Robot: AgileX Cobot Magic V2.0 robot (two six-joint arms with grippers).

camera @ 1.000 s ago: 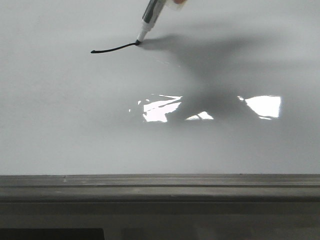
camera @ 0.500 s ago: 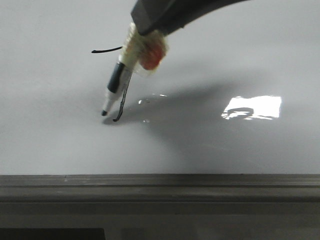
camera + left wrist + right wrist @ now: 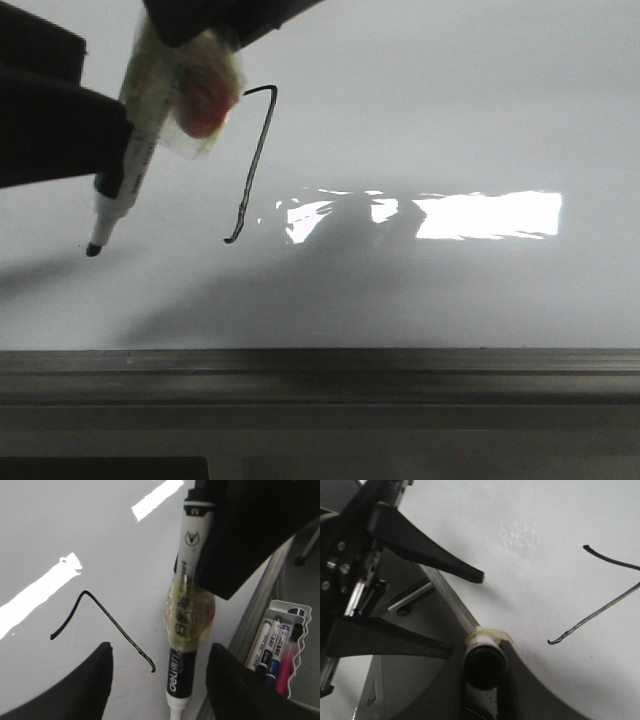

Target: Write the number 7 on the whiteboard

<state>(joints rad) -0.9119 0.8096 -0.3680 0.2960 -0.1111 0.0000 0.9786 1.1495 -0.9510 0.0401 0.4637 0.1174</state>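
A glossy pale whiteboard (image 3: 450,110) fills the front view, with bright glare patches on its right half. The number 7 (image 3: 255,160) is drawn in thin black line left of centre: a long slanted downstroke ending in a small hook at the near end. Its top bar is mostly hidden in this view behind a wad of yellowish tape (image 3: 195,100), but the left wrist view shows it whole.

A marker (image 3: 125,175) hangs to the left of the 7, tip pointing down and clear of the line. The right gripper (image 3: 485,680) is clamped on its taped upper barrel. The left gripper (image 3: 160,655) is spread wide, one finger on either side of the lower barrel, not touching it. A tray of spare markers (image 3: 285,645) sits beyond the board's edge.

The marker looks light and rigid, with a smooth plastic barrel that could slip. The taped section seems the surest place to grip. The ink is probably fresh and would smear if brushed.

Half a second ago the tip was low on the board, just beside the hook. Now the marker has moved left and sits closer to the camera, and the left gripper has come into the front view at the left edge. The figure looks finished.
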